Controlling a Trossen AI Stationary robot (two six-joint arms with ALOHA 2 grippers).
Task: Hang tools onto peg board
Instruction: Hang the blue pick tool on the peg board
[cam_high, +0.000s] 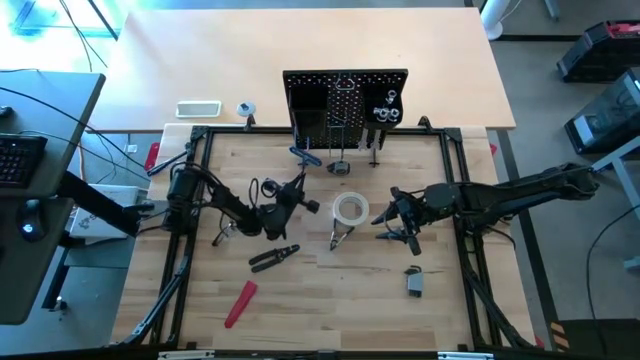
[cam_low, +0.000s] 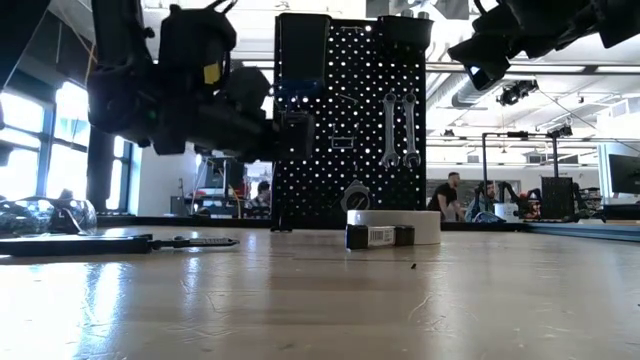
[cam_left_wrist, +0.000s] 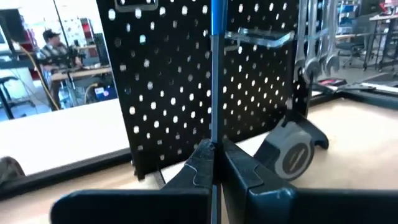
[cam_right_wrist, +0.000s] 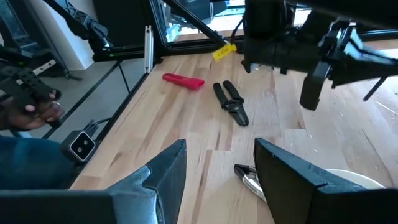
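- Left gripper (cam_left_wrist: 214, 163) fingers pressed together on thin blue tool (cam_left_wrist: 216, 74), held upright just in front of peg board (cam_high: 345, 100).
- Right gripper (cam_high: 400, 222) half open, holding nothing, hovering over table (cam_high: 330, 310) right of tape roll (cam_high: 351, 209).
- Two wrenches (cam_low: 399, 128) hang on peg board; tape measure (cam_left_wrist: 291, 152) sits at its foot.
- Black pliers (cam_high: 273, 257) and red tool (cam_high: 240, 303) lie well in front of peg board.
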